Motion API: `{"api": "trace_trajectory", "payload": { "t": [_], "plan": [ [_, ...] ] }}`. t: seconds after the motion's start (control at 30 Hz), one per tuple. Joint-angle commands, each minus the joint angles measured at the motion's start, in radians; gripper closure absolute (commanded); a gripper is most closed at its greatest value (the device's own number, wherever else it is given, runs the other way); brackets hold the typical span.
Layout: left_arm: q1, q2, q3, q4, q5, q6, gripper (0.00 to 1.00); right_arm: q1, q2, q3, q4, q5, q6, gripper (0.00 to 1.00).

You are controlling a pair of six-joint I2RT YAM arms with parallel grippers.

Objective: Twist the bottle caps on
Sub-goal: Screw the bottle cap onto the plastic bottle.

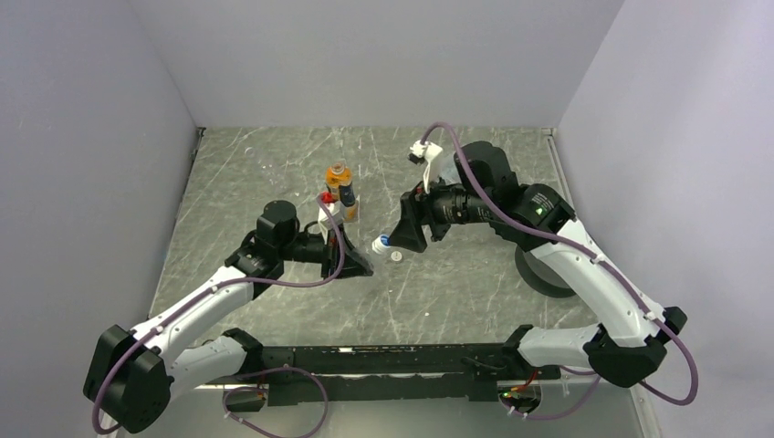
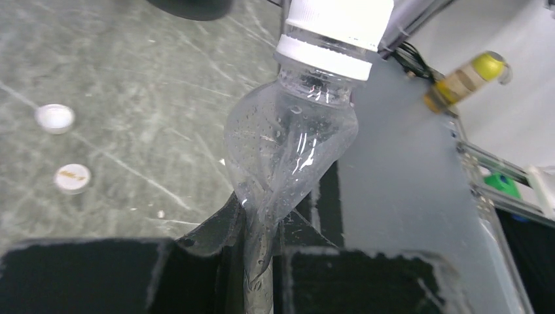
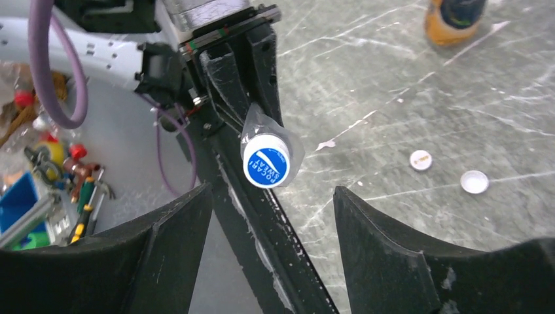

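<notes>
My left gripper [image 1: 359,265] is shut on the crushed base of a clear bottle [image 2: 288,150], holding it on its side above the table. The bottle wears a white cap with a blue top [image 3: 266,160], also seen in the left wrist view [image 2: 334,33]. My right gripper [image 3: 271,191] is open and empty. Its jaws stand just short of the cap on either side, not touching it; it also shows in the top view [image 1: 404,239]. Two loose white caps [image 3: 420,159] [image 3: 474,182] lie on the table. An orange bottle [image 1: 339,182] stands behind.
A red part of my left gripper's camera mount shows next to the orange bottle. A large black disc [image 1: 546,274] lies under my right arm. The table [image 1: 456,301] is grey marble, walled on three sides. Tool clutter [image 3: 46,170] lies beyond the table edge.
</notes>
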Motion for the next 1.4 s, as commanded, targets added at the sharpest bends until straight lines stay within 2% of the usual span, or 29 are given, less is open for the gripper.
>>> {"api": "trace_trajectory", "payload": {
  "t": [0.0,0.4,0.67,0.77,0.93,1.07,1.27,1.37],
  "plan": [
    [0.006,0.013,0.047,0.007,0.203,-0.035,1.00,0.018,0.006,0.017,-0.005,-0.123,-0.085,0.31],
    [0.005,0.021,0.041,0.038,0.217,-0.053,1.00,0.095,0.083,0.058,-0.061,-0.082,-0.114,0.39],
    [0.006,0.024,0.049,0.013,0.198,-0.034,1.00,0.114,0.105,0.090,-0.061,-0.066,-0.107,0.53],
    [0.006,0.023,0.058,-0.007,0.166,-0.017,1.00,0.118,0.118,0.101,-0.070,-0.048,-0.095,0.63],
    [0.006,0.010,0.095,-0.071,0.055,0.029,1.00,0.120,0.139,0.107,-0.090,-0.017,-0.063,0.72],
    [0.005,-0.006,0.132,-0.140,-0.100,0.097,1.00,0.120,0.178,0.134,-0.119,0.040,-0.005,0.76],
    [0.004,-0.066,0.148,-0.133,-0.408,0.173,1.00,0.073,0.264,0.193,-0.131,0.101,0.216,0.79],
    [0.002,-0.090,0.139,-0.086,-0.528,0.205,1.00,0.039,0.286,0.172,-0.081,0.113,0.332,0.81]
  ]
}}
